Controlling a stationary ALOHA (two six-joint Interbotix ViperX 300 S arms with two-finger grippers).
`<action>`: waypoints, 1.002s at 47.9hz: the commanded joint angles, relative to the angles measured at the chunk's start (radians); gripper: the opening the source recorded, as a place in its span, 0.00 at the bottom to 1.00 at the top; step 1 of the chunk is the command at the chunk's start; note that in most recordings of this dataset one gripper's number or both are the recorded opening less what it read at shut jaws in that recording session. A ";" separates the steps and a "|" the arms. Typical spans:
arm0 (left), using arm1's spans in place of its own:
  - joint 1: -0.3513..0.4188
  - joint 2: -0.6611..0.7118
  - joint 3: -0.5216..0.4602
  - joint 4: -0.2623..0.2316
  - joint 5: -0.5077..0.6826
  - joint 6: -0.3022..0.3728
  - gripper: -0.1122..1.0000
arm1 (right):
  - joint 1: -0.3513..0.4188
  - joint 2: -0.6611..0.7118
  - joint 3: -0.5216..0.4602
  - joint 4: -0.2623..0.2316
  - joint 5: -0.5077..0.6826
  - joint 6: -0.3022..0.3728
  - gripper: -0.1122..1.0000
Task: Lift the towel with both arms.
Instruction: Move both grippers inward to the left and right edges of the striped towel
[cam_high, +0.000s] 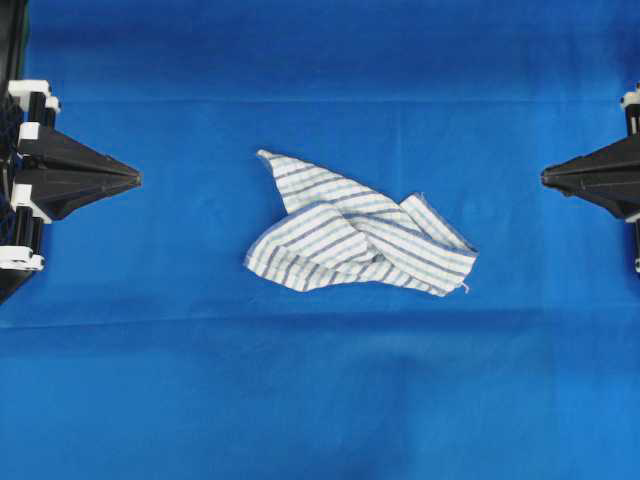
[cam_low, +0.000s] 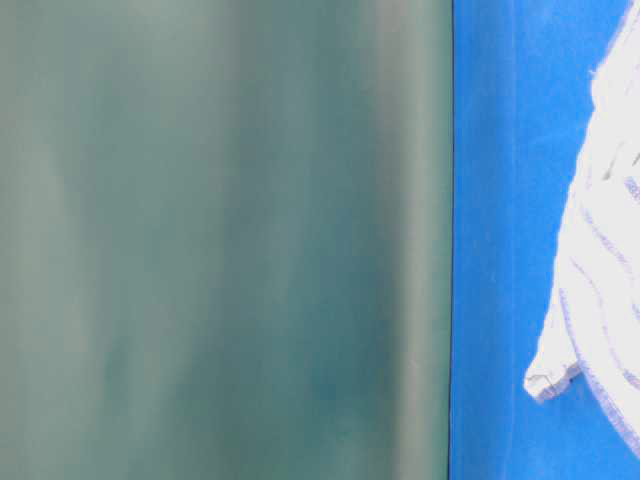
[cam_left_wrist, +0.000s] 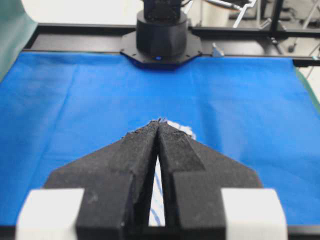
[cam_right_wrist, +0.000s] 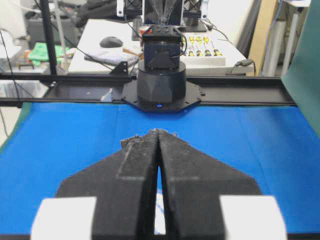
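Observation:
The towel (cam_high: 355, 228), white with blue and pale green stripes, lies crumpled on the blue table cover (cam_high: 320, 400) at the middle. It also shows at the right edge of the table-level view (cam_low: 600, 280). My left gripper (cam_high: 136, 178) is shut and empty at the left edge, well apart from the towel. My right gripper (cam_high: 545, 177) is shut and empty at the right edge, also apart from it. In the left wrist view the shut gripper (cam_left_wrist: 159, 122) hides most of the towel (cam_left_wrist: 182, 129). In the right wrist view the shut gripper (cam_right_wrist: 159, 132) shows a sliver of towel (cam_right_wrist: 160, 220) behind the fingers.
A green-grey panel (cam_low: 220, 240) fills the left of the table-level view. The opposite arm's black base shows in the left wrist view (cam_left_wrist: 161, 35) and in the right wrist view (cam_right_wrist: 160, 82). A black frame rail (cam_right_wrist: 240, 92) bounds the table.

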 joint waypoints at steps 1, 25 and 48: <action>-0.003 0.011 -0.014 -0.015 0.003 0.003 0.10 | -0.002 0.005 -0.021 0.000 -0.005 -0.006 0.10; -0.015 0.183 -0.021 -0.018 -0.041 -0.006 0.10 | 0.002 0.118 -0.044 0.002 0.103 0.011 0.10; -0.063 0.491 -0.080 -0.020 -0.051 0.005 0.89 | 0.037 0.442 -0.084 0.002 0.209 0.080 0.69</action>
